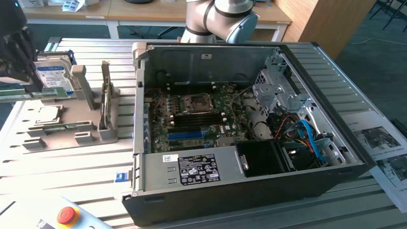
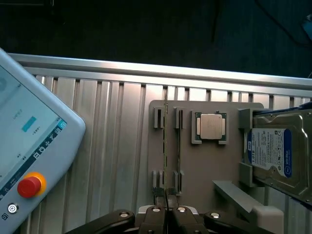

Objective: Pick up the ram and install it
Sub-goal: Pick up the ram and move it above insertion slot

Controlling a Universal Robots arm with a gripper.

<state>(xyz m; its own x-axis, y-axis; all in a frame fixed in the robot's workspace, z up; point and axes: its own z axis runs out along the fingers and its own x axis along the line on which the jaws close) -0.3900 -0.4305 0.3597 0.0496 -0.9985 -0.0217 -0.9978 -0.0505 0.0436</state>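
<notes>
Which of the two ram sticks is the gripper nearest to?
The ram stick farther from the silver processor chip; the gripper holds it around its middle, the other stick stands beside the chip.

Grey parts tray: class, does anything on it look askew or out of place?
The blue-labelled silver hard drive lies tilted, while the square silver processor sits flat. One thin green ram stick is off its slot, in the tool.
</notes>
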